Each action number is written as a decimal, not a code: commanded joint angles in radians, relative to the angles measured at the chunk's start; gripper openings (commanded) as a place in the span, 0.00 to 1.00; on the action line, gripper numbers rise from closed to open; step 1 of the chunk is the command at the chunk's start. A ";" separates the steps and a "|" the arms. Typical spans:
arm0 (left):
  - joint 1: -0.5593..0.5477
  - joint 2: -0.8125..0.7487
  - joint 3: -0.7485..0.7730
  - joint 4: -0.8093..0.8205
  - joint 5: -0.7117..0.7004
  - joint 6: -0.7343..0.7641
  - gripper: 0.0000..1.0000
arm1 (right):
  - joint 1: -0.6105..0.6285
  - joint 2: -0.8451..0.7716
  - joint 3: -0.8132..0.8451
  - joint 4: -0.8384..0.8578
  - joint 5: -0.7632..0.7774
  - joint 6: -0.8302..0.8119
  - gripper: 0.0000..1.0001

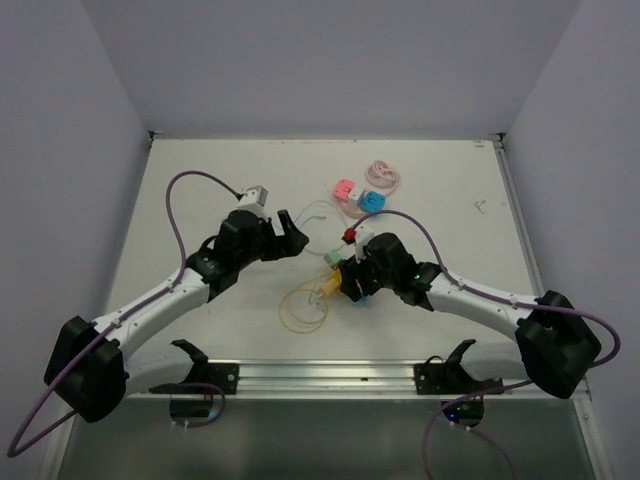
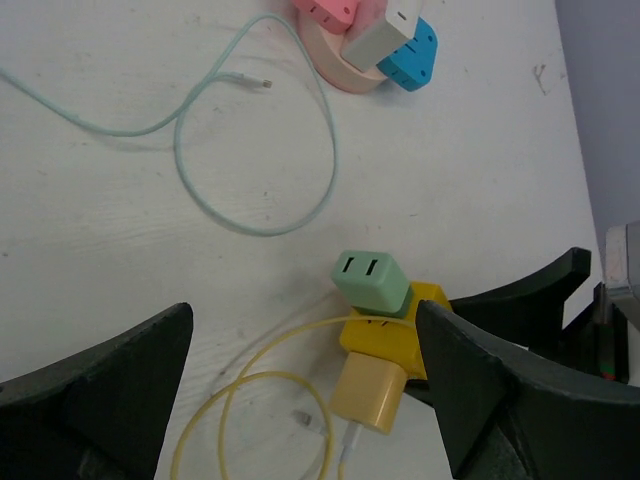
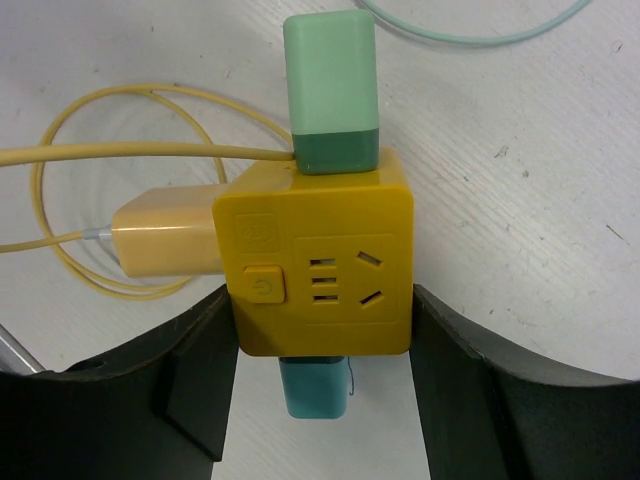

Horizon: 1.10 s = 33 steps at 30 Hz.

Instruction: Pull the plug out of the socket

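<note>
A yellow cube socket (image 3: 315, 265) sits between the two fingers of my right gripper (image 3: 320, 295), which is shut on its sides. Three plugs stick out of it: a green plug (image 3: 330, 90) on the far side, a pale yellow plug (image 3: 165, 240) with a yellow cable on the left, and a teal plug (image 3: 315, 390) on the near side. My left gripper (image 2: 302, 310) hovers open above the table, with the green plug (image 2: 370, 280), the socket (image 2: 385, 335) and the pale yellow plug (image 2: 368, 395) lying toward its right finger (image 2: 490, 400). It holds nothing.
The yellow cable (image 1: 303, 308) coils on the table left of the socket. A pale green cable (image 2: 250, 150) loops farther back. A pink socket (image 1: 345, 188), a blue socket (image 1: 375, 200) and a pink cable coil (image 1: 385, 175) lie at the back. A small red piece (image 1: 349, 236) sits by the right arm.
</note>
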State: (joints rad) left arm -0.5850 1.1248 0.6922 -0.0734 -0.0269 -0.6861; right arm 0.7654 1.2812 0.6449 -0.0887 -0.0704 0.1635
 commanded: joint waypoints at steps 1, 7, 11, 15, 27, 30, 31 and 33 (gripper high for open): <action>-0.006 0.052 0.046 0.115 0.076 -0.200 0.97 | 0.000 -0.040 -0.011 0.159 -0.029 -0.007 0.00; -0.025 0.147 0.038 0.172 0.131 -0.329 0.98 | 0.002 -0.017 -0.034 0.211 -0.060 0.002 0.00; -0.053 0.213 0.040 0.202 0.134 -0.348 0.97 | 0.000 -0.017 -0.044 0.234 -0.071 0.007 0.00; -0.072 0.272 0.023 0.268 0.134 -0.362 0.93 | 0.000 -0.022 -0.050 0.244 -0.080 0.008 0.00; -0.105 0.359 -0.060 0.451 0.153 -0.423 0.83 | 0.000 -0.039 -0.083 0.303 -0.085 0.053 0.00; -0.107 0.349 -0.095 0.452 0.128 -0.437 0.85 | 0.000 -0.039 -0.094 0.323 -0.081 0.068 0.00; -0.105 0.348 -0.103 0.457 0.124 -0.443 0.85 | 0.000 -0.037 -0.097 0.328 -0.083 0.074 0.00; -0.105 0.355 -0.122 0.483 0.125 -0.452 0.86 | 0.002 -0.031 -0.102 0.351 -0.089 0.091 0.00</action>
State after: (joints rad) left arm -0.6876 1.4845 0.5938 0.3195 0.1211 -1.1084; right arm 0.7654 1.2762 0.5407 0.1192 -0.1349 0.2119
